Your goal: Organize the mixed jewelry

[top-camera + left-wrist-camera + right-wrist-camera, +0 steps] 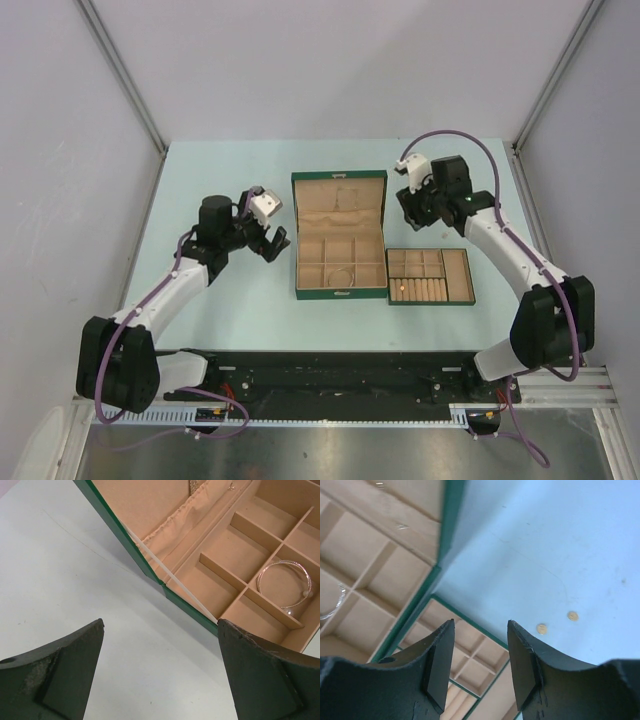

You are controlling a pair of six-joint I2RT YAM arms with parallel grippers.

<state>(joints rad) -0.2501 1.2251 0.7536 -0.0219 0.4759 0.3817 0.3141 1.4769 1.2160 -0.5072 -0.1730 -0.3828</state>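
A thin silvery loop (283, 582) with two pale beads lies in a lower middle compartment of the open green box (299, 238); it also shows in the top view (341, 270) and at the left edge of the right wrist view (331, 605). A fine chain (193, 486) hangs in the box's tan lid. My left gripper (270, 243) is open and empty over bare table just left of the box (161, 630). My right gripper (418, 218) is open and empty, above the far edge of the flat green tray (472, 290), right of the box (481, 625).
The tray (465, 617) has small tan compartments and a row of ring rolls (420, 290). Two small round golden pieces (541, 628) lie on the pale blue table beyond the tray. Grey walls enclose the table on three sides.
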